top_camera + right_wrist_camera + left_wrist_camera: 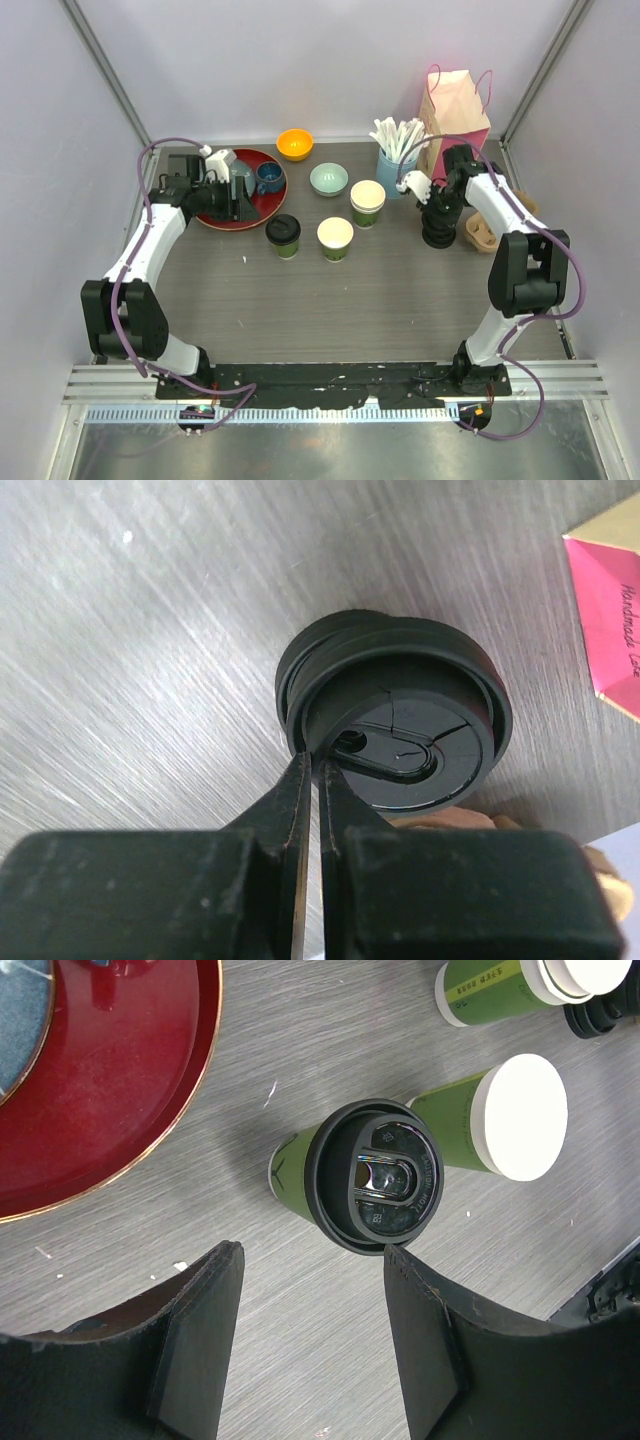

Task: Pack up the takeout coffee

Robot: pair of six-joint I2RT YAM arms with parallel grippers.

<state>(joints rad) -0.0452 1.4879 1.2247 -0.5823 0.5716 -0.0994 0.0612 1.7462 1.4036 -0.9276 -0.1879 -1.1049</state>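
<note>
Left gripper (312,1260) — fingers spread wide, holding nothing, near the edge of the red tray (120,1090). Lidded cup (372,1175) stands upright on the table just past its fingertips, green outside, black lid seated. More green cups stand without lids: near open cup (335,238) just right of the lidded cup, far open cups nested in a stack behind that. Right gripper (312,765) — fingers pressed almost together, pinching the rim of the top lid (410,730) on a stack of black lids (436,238). Stack sits between the cups and the cardboard carrier (482,232).
</note>
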